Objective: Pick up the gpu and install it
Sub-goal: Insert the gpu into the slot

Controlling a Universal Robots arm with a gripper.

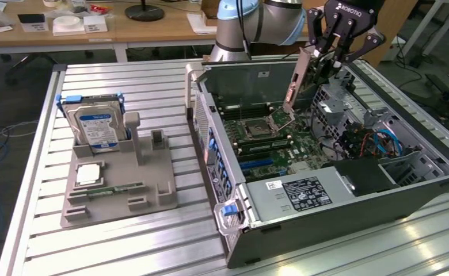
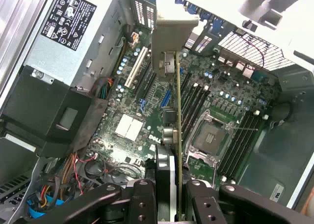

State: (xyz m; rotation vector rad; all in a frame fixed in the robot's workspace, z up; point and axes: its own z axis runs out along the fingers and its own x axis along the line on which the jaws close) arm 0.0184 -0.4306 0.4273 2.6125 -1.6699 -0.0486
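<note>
Grip: I see pincer (image 1: 326, 62) clamped on gpu (image 1: 293, 92) | Pos: card hangs upright, bracket end sideways, inside open pc case (image 1: 324, 230), above motherboard (image 2: 157, 91) | Bench: hard drive (image 1: 95, 123) stands in gray stand (image 1: 117, 190), exterior view's left.

A robotics lab: a slotted aluminium table (image 1: 132, 80) bearing an open computer case (image 1: 362, 224), cluttered wooden desks (image 1: 155, 30) behind.
</note>
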